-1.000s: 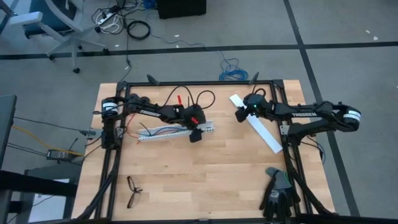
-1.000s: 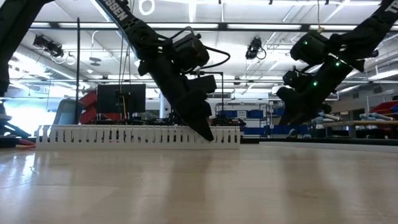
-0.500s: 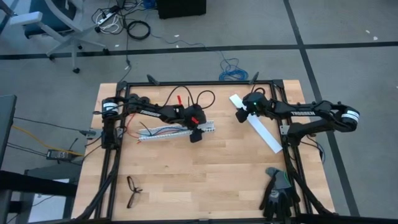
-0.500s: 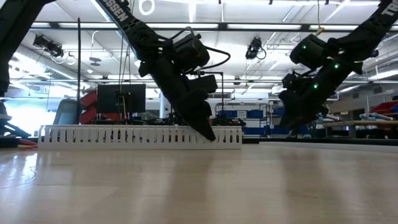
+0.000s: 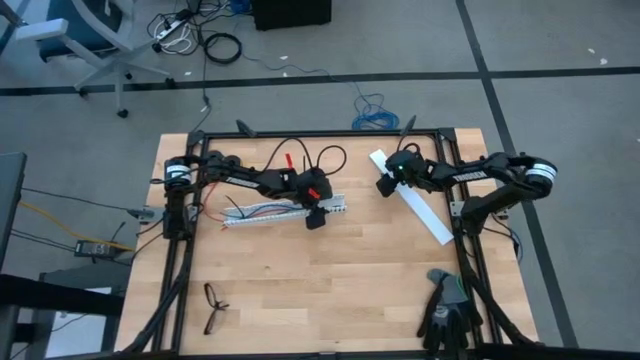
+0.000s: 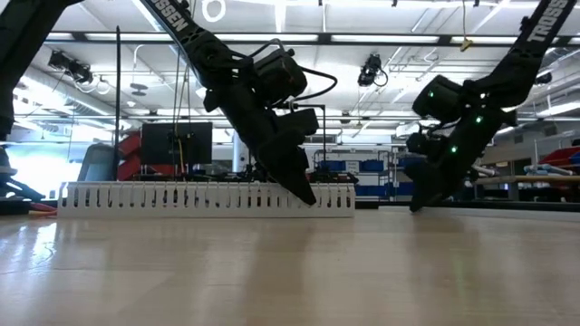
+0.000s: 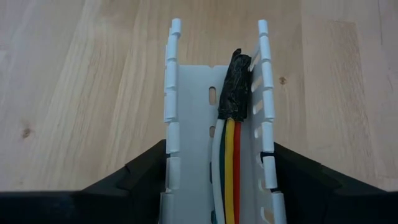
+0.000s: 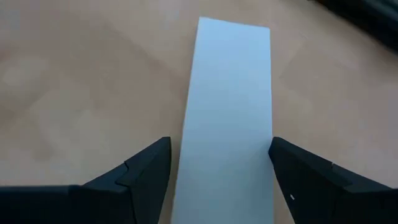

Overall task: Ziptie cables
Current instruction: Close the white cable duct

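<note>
The cables, yellow, red and white with a black-taped end, lie inside the white slotted strip, which rests on the table. My left gripper is shut on that strip near its right end. At the far right a flat white strip lies on the table. My right gripper is low over it near its far end, open, with one finger on either side. I cannot tell whether they touch it. I cannot make out a ziptie. My left gripper pinches the slotted strip's two long side walls between its two fingers, a little short of the strip's right end. The fingers slant down from the table's left and point along the strip. The strip lies flat on the table, open side up.
Black eyeglasses lie near the front left. A pair of dark gloves lies at the front right. Black frame rails run along the table's left, right and far sides. Bare wood lies in the middle and front.
My right gripper has gone down toward the table, onto the far end of the flat white strip, with its arm folding lower. The left gripper has kept its hold on the slotted strip.
</note>
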`<action>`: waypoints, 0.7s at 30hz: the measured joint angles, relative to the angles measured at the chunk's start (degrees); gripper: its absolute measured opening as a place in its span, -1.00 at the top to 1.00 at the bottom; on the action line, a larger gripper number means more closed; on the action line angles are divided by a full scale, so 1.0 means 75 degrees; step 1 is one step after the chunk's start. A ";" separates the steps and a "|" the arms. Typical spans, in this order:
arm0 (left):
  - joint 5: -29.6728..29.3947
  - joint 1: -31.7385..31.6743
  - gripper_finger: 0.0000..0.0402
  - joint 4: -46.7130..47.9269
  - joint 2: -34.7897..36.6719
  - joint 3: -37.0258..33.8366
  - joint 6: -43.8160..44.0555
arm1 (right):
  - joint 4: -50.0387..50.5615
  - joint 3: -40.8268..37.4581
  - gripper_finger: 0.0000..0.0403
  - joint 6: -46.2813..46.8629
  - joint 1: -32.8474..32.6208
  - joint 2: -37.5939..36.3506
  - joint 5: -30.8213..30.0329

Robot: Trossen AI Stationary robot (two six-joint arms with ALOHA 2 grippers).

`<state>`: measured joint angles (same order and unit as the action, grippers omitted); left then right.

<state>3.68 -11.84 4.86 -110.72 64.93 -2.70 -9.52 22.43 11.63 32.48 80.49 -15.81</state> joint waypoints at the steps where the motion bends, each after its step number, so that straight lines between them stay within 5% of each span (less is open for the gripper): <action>1: 0.0000 -0.0004 -0.26 -0.0002 0.0000 0.0002 0.0000 | -0.0034 0.0006 -0.32 0.0040 0.0054 0.0144 -0.0013; 9: -0.0006 -0.0006 -0.26 -0.0053 0.0000 0.0005 0.0000 | -0.0632 0.0030 -0.25 0.0559 0.0261 0.0871 0.0631; 21: -0.0020 -0.0009 -0.26 0.0044 0.0006 0.0017 -0.0072 | -0.0490 -0.0020 0.02 0.0830 0.0234 0.0049 0.1873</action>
<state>3.53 -11.90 5.19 -110.67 65.06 -3.24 -13.19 22.28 17.86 34.23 80.86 -1.76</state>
